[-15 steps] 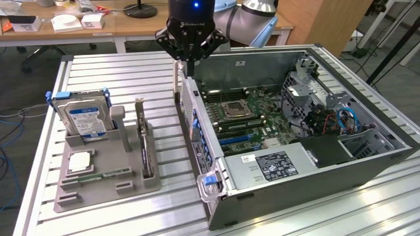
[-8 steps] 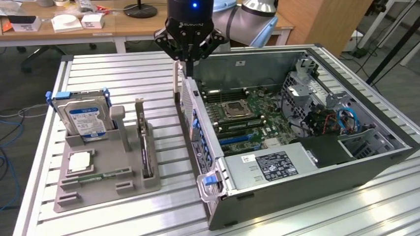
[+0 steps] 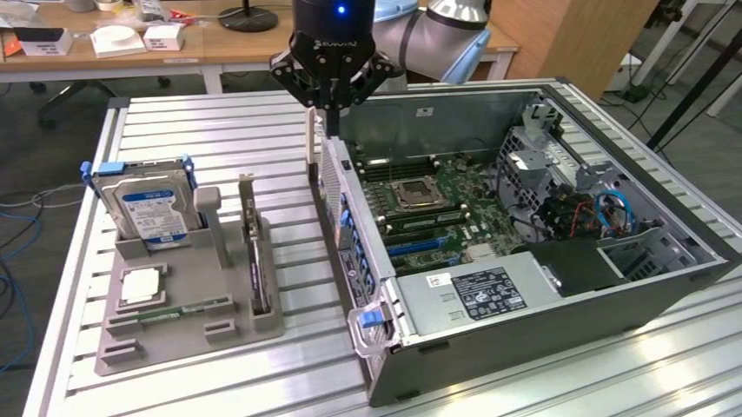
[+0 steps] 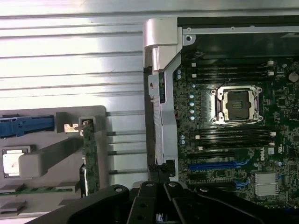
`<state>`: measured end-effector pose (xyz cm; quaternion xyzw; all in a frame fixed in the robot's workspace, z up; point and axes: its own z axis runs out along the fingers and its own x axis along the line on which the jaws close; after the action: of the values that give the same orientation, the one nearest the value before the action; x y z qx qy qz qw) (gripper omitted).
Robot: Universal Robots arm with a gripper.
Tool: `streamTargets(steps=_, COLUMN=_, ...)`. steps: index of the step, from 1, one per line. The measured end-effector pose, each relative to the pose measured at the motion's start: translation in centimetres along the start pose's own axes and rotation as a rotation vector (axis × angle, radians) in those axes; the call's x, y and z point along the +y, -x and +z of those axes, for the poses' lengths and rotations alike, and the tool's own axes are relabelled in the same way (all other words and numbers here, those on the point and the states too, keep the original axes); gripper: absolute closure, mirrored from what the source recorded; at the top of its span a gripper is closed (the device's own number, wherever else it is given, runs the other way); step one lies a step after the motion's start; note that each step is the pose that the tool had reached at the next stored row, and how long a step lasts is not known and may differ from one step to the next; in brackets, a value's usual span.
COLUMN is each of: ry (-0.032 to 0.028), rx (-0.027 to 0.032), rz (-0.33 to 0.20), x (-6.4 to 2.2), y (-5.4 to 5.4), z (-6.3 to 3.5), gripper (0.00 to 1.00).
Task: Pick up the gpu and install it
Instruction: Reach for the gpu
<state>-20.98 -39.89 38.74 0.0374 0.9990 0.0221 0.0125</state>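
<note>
Your gpu (image 3: 254,252) is standing on edge in the grey holder (image 3: 186,317), near the hard drive (image 3: 145,208) and well apart from your gripper (image 3: 332,111). The open computer case (image 3: 545,347) is lying just beside the holder. Your gripper is hanging fingers-down over the case wall nearest the holder, pressed together and gripping nothing.

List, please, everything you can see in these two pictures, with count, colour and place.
gpu: one, dark, on edge in the holder
hard drive: one, silver with blue label, upright in the holder
memory stick: one, green, flat in the holder
holder: one, grey, on the table
computer case: one, dark grey, open, on the table
motherboard: one, green, inside the computer case
table: one, silvery, slatted, under everything
pincer: one, black, shut, above the computer case's wall nearest the holder
</note>
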Motion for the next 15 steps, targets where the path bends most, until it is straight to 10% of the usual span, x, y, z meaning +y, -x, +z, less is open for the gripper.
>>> streamTargets(steps=15, ry=0.0000, rx=0.0000, rz=0.000, x=-0.04, y=-0.48, z=0.11, gripper=0.89)
